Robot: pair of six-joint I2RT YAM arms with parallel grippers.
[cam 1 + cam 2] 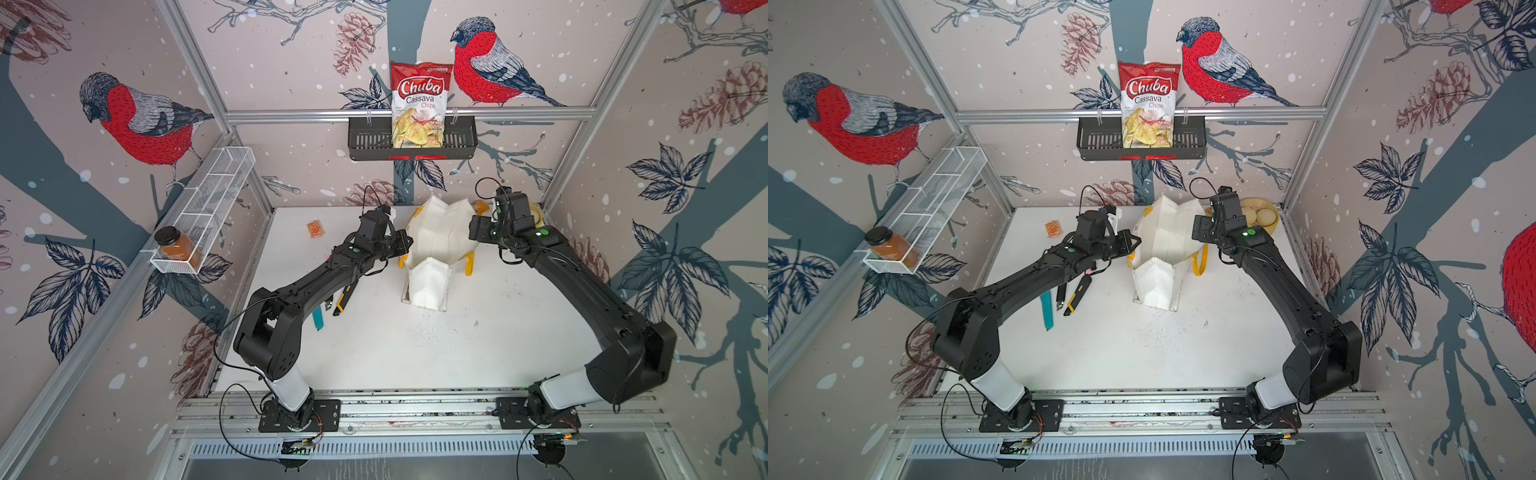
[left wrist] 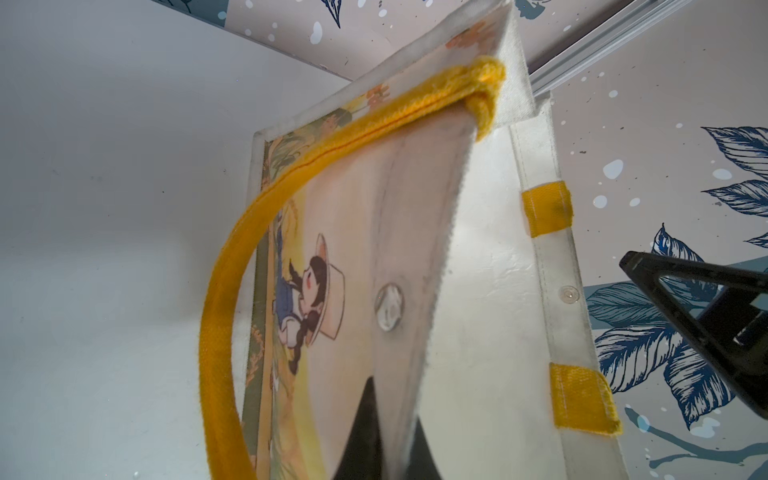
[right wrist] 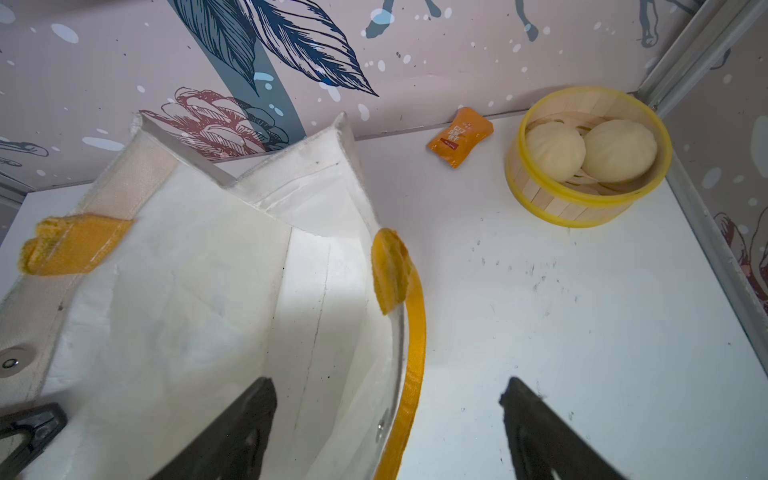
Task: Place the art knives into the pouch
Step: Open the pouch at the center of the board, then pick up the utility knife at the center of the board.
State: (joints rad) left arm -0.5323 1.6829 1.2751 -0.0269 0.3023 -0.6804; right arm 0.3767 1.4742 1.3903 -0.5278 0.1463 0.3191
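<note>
The pouch (image 1: pixel 432 253), a white tote with yellow handles, stands open at the back middle of the table in both top views. My left gripper (image 2: pixel 395 403) is shut on its left wall, beside the printed picture (image 2: pixel 316 299). At the opposite rim my right gripper (image 3: pixel 388 386) is open: one finger (image 3: pixel 249 419) is inside the pouch (image 3: pixel 187 311) and the other outside, with the rim and a yellow handle (image 3: pixel 415 353) between them. A yellow-and-black art knife (image 1: pixel 345 296) (image 1: pixel 1077 294) lies on the table under my left arm, apart from both grippers.
A black cutter (image 1: pixel 1061 297) and a teal one (image 1: pixel 1047 309) lie beside the art knife. A bamboo steamer (image 3: pixel 540 199) with two buns sits in the back right corner, an orange sachet (image 3: pixel 459 137) near it. Another orange packet (image 1: pixel 315 228) lies back left.
</note>
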